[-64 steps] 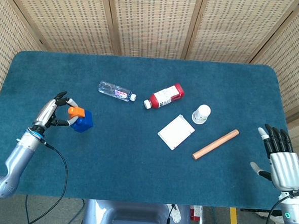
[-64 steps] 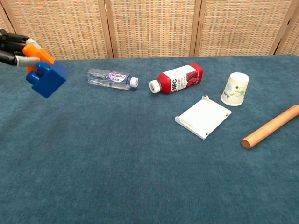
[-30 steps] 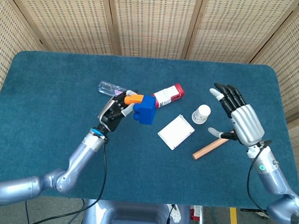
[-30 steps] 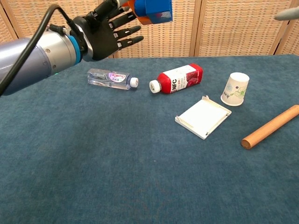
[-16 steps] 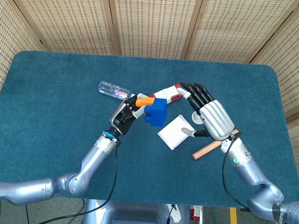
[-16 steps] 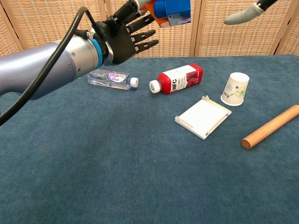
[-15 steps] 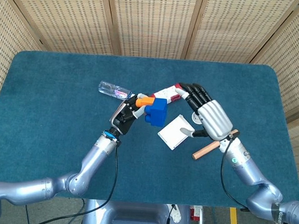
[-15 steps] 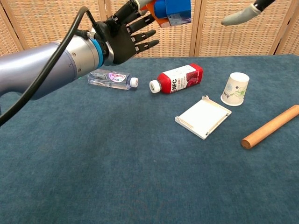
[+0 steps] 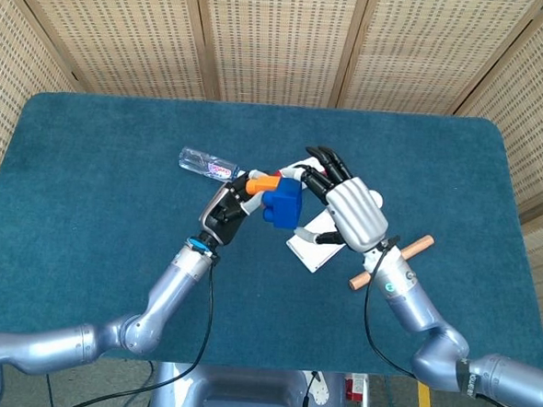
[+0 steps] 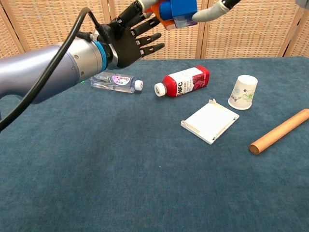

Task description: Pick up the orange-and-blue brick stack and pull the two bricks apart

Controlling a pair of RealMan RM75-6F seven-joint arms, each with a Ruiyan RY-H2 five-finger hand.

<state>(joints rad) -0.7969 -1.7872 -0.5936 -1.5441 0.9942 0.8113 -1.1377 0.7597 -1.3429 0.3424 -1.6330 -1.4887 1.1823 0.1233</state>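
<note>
Brick stack (image 9: 274,197) hung above the tabletop (image 9: 88,192), pinched at its orange end by your left hand (image 9: 227,205); right hand (image 9: 343,206), fingers spread, touched blue. Grab loosely and that pinch could slip.

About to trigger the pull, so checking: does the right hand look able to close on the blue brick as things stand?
Probably yes. The right hand is right beside the blue brick, which the left hand holds raised by the orange brick; nothing sits between them.

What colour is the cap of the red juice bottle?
White. The red juice bottle shows its cap best in the chest view.
</note>
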